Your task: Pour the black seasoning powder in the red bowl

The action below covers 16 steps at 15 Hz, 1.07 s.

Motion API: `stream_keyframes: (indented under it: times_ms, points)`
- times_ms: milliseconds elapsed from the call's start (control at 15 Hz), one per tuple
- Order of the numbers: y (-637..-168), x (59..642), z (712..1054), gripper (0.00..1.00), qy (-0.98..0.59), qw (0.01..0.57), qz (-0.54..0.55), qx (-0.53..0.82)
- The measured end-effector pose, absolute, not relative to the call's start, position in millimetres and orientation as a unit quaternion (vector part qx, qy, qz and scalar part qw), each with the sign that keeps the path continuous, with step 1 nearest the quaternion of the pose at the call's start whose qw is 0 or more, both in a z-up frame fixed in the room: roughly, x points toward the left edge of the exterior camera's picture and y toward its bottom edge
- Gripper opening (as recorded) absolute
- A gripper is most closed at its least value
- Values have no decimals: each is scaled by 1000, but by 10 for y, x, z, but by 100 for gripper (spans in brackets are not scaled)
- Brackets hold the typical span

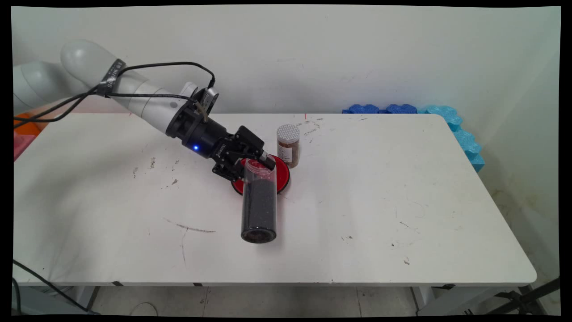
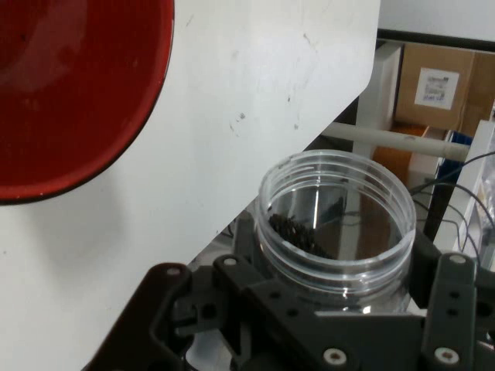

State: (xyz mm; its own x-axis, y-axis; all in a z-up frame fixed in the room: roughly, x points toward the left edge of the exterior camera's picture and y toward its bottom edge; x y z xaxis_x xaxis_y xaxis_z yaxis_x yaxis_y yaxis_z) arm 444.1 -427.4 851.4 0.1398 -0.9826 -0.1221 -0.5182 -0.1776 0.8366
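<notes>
My black gripper (image 1: 255, 168) is shut on a clear plastic jar (image 1: 258, 201) near its open mouth. The jar is lidless, mostly full of dark grains, and hangs tilted over the table with its base toward the near edge. In the hand view the jar's open mouth (image 2: 336, 224) sits between the fingers, with dark grains inside. Under the gripper and the jar's mouth lies a red plate (image 1: 282, 177), which fills the upper left of the hand view (image 2: 69, 93). A small jar of brown spice with a white perforated lid (image 1: 288, 146) stands upright just behind the plate.
Blue foam pieces (image 1: 451, 123) line the table's far right corner and right edge. Orange and pink things (image 1: 24, 129) sit off the table's left end. Black cables (image 1: 147, 71) hang from the arm. Cardboard boxes (image 2: 441, 85) show beyond the table edge in the hand view.
</notes>
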Motion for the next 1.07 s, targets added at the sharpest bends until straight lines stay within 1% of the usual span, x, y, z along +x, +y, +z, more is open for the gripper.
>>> stream_keyframes:
  times_ms: [1067]
  points:
    - [-4414,4549,8449,0,-483,310,-376,728]
